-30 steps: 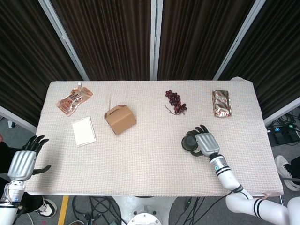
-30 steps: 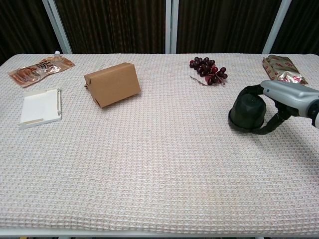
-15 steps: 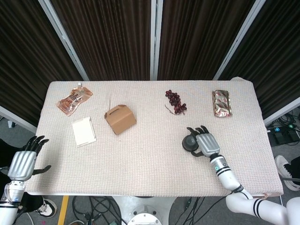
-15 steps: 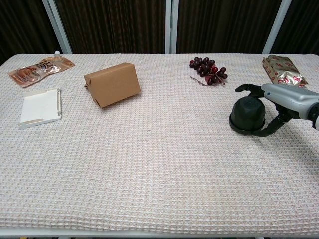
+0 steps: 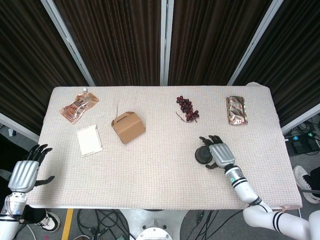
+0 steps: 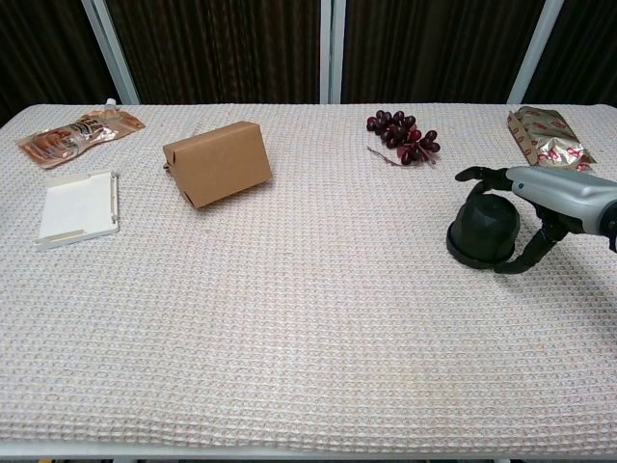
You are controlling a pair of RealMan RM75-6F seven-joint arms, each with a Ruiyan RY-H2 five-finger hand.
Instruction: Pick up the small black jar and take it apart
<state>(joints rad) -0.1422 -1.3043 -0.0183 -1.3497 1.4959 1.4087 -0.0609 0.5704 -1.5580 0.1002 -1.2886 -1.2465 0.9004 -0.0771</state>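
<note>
The left hand [image 5: 23, 174] hangs off the table's [image 5: 160, 185] near-left corner, at about 8 o'clock, fingers spread and holding nothing; it is parked clear of the work. The right hand [image 6: 540, 207] sits at about 4 o'clock, arched around the black jar [image 6: 483, 231], with fingers above the far side and the thumb curled round the near side. Whether the fingers press the jar cannot be determined; the jar rests on the table, not yet lifted. This cupping posture suits a side grasp for lifting.

Farther out:
- one white flat box [image 5: 89, 140], 9 o'clock;
- one brown carton [image 5: 128, 127], 10 o'clock;
- one bunch of grapes [image 5: 187, 108], 1 o'clock;
- one gold packet [image 5: 236, 110], 2 o'clock;
- one orange pouch [image 5: 79, 105], 10 o'clock, far edge.

Totals: two hands, one jar, five other items.
</note>
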